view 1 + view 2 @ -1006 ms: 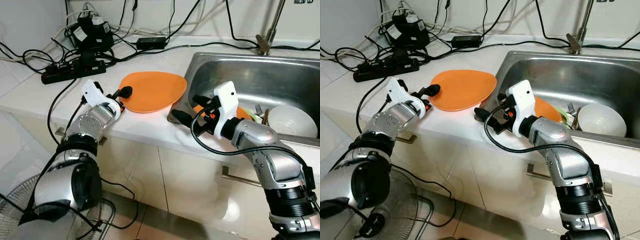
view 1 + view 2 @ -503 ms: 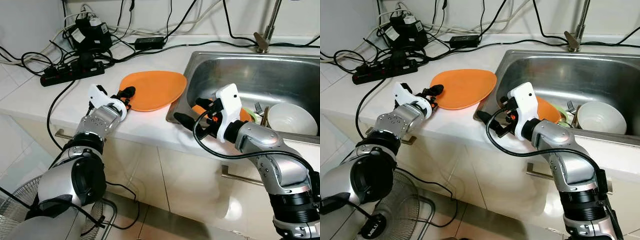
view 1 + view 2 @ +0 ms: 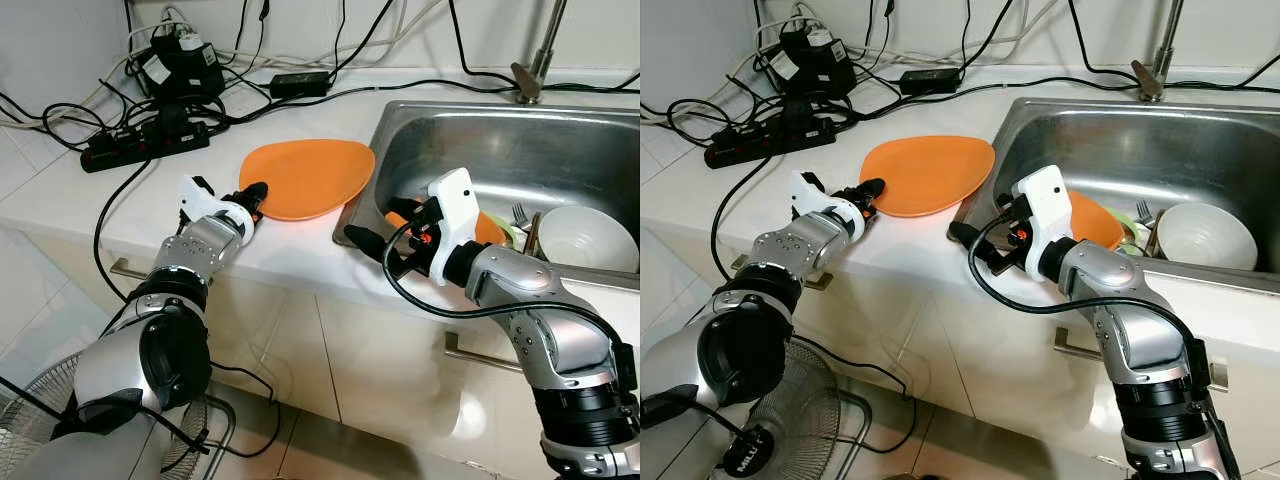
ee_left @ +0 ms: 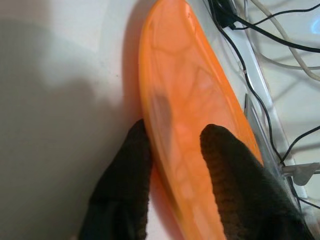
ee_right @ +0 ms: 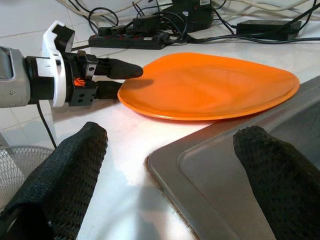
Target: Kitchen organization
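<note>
**Left eye view: left tool now straddles plate rim**

Left eye view: left tool [image 3: 250,193] has crept from beside the plate [image 3: 308,178] onto its near edge; grasp looks imminent. Plate lies flat on the surface [image 3: 80,190], beside the sink [image 3: 500,150], long axis running toward the sink.

Left wrist view: fingers [image 4: 127,170] parted, one under the rim, one over, not yet clamped.

Right wrist view: right tool [image 5: 165,165] open, hovering at the sink corner, holding nothing.

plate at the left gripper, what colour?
Orange, glossy, with faint marbling. The plate shows best in the left wrist view, its rim between the left gripper fingers.
</note>
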### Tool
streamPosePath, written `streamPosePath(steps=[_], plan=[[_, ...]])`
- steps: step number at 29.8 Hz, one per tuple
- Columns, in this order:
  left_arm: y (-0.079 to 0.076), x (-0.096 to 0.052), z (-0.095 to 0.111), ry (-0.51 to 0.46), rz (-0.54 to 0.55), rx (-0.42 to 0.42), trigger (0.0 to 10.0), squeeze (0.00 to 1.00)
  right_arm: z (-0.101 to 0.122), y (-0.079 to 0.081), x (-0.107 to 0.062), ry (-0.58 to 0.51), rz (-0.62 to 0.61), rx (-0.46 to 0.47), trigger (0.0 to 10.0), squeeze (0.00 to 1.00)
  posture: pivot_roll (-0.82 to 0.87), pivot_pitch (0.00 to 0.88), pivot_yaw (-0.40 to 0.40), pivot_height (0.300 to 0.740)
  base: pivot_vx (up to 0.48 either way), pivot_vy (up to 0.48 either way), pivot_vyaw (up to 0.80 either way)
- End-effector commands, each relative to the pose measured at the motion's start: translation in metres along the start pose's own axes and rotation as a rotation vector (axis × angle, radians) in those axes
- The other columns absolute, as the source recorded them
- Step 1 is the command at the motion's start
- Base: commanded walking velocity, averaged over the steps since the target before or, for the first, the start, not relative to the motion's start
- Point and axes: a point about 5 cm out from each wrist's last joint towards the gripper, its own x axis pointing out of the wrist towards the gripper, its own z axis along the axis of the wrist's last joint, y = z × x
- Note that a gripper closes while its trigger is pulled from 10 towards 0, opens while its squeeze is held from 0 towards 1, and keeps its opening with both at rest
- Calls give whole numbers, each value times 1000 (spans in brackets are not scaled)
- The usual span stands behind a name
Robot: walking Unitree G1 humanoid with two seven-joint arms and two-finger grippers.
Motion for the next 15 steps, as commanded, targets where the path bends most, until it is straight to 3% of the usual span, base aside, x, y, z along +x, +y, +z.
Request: streamPosePath(steps=[1,15], plan=[[18,-2,-11,49,59,-22,0,0,0,3,3,-1,9,3,10000,0,-160,31,182,740,0,0,0],[14,-2,-5,-5,-1,-42,0,0,-1,1,4,5,5,9,10000,0,-165,29,172,740,0,0,0]])
